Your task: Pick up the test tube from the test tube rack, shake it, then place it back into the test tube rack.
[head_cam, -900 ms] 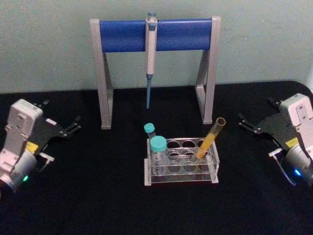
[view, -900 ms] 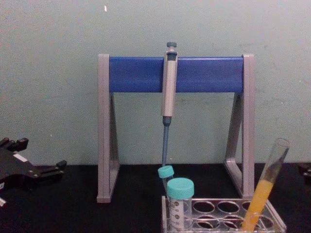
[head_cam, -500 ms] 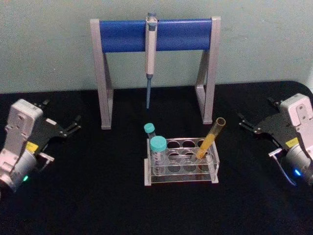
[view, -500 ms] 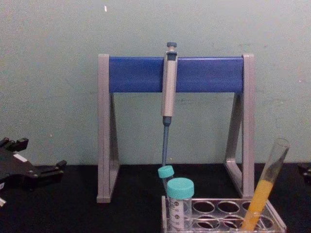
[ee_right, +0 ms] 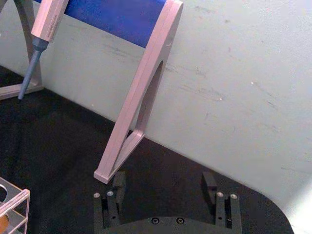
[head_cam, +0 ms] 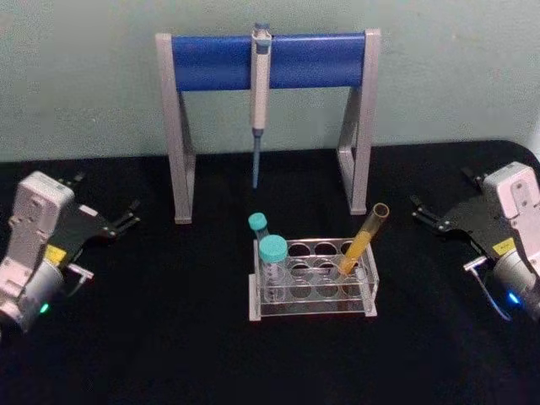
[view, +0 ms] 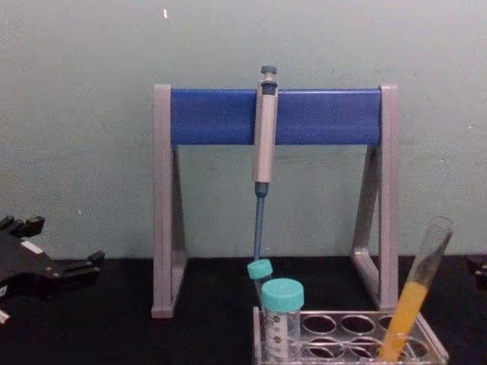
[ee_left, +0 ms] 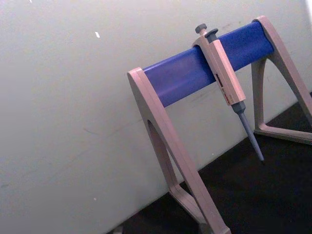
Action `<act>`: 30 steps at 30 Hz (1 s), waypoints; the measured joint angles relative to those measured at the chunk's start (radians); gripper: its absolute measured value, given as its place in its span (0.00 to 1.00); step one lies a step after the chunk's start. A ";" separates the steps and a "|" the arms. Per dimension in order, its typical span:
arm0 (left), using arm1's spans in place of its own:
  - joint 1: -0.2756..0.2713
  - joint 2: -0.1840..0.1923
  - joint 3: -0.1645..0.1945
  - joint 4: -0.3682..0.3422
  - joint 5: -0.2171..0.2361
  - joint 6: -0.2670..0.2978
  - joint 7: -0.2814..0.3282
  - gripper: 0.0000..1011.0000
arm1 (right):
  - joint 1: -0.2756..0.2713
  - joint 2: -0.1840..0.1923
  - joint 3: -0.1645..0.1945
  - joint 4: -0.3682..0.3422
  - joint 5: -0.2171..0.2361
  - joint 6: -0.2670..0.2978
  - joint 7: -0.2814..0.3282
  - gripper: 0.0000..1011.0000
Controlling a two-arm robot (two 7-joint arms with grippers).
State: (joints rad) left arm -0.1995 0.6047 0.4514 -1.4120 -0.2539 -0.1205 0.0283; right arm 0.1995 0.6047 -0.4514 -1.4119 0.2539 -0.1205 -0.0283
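Observation:
The test tube point(head_cam: 364, 240) is a slim clear tube with orange-yellow liquid in its lower half. It leans to the right in a right-hand hole of the test tube rack point(head_cam: 314, 309), a low clear plastic rack at the table's middle. In the chest view the test tube point(view: 415, 295) rises out of the rack point(view: 346, 336) at the lower right. My left gripper point(head_cam: 107, 192) rests open far to the left of the rack, with nothing between its fingers. My right gripper point(head_cam: 440, 187) rests open to the right of the rack, also with nothing in it; the right wrist view shows this gripper point(ee_right: 164, 183) with its fingers spread.
Two teal-capped tubes point(head_cam: 271, 251) stand at the rack's left end. A grey-and-blue pipette stand point(head_cam: 268, 61) rises behind the rack, with a pipette point(head_cam: 259, 93) hanging from its bar. The black table surface point(head_cam: 169, 337) meets a pale wall behind.

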 joint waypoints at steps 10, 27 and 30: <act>0.000 0.000 0.000 0.000 0.000 0.000 0.000 0.99 | 0.000 0.000 0.000 0.000 0.000 0.000 0.000 0.99; 0.000 0.000 0.000 0.000 0.000 0.000 0.000 0.99 | -0.023 0.005 0.022 -0.025 0.016 0.009 0.019 0.99; 0.000 0.000 0.000 0.000 0.000 0.000 0.000 0.99 | -0.041 0.009 0.039 -0.045 0.035 0.014 0.038 0.99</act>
State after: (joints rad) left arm -0.1995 0.6047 0.4514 -1.4120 -0.2539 -0.1205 0.0283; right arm 0.1589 0.6139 -0.4127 -1.4572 0.2885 -0.1070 0.0099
